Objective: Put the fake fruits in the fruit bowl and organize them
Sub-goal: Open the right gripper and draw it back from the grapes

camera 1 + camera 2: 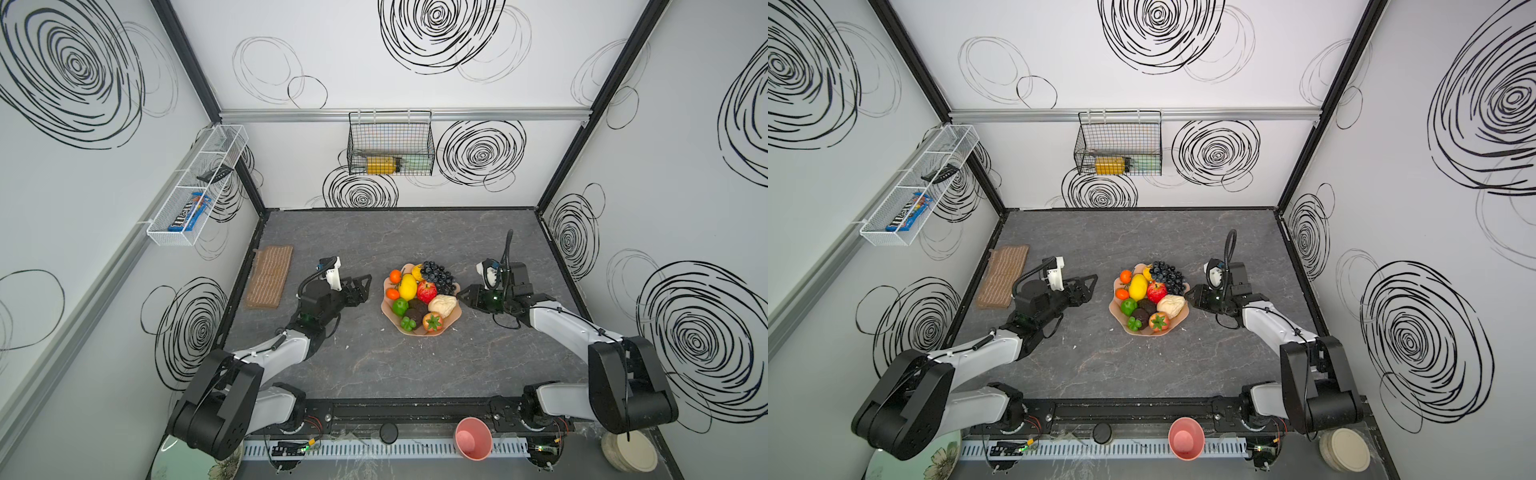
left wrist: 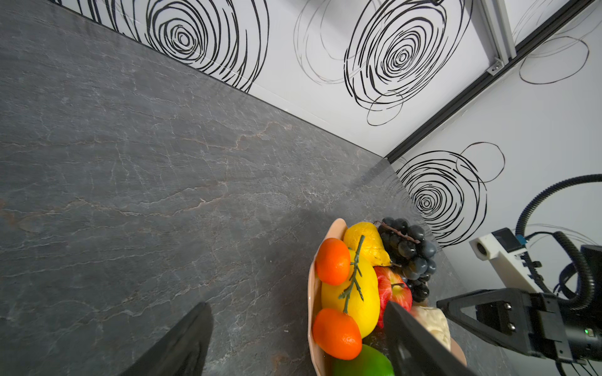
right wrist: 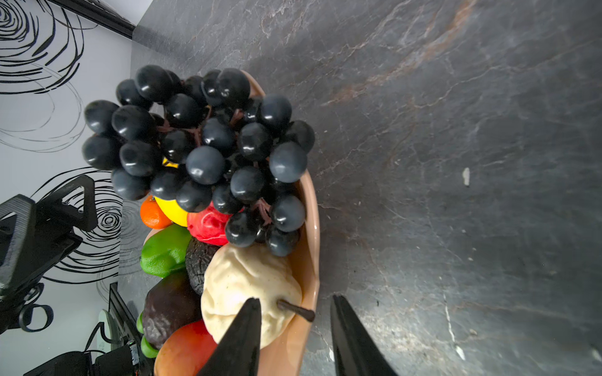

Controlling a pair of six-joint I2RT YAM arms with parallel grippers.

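Far left of a top view: woven mat (image 1: 269, 282), lying flat. Next, my left gripper (image 1: 368, 286), jaws wide w/ nothing btwn, just beside the fruit bowl (image 1: 451, 319) but not touching. Prob. clear of it so I don't knock anything. Bowl sits mid-frame; the fake fruits (image 1: 408, 286) all look to be in it, grape bunch (image 1: 436, 272) piled at top, pear (image 1: 442, 305) at right edge. My right gripper (image 1: 462, 297) is at the bowl's right rim, jaws partway apart, gripping nothing. In wrist view they straddle the rim by the pear stem (image 3: 296, 311), I'd guess for a last nudge. Surface: dark grey marbled tabletop (image 1: 374, 374), no loose fruit on it. Room: white walls w/ black swirls, wire basket (image 1: 390, 149) on back wall, pink cup (image 1: 473, 438) at bottom edge.
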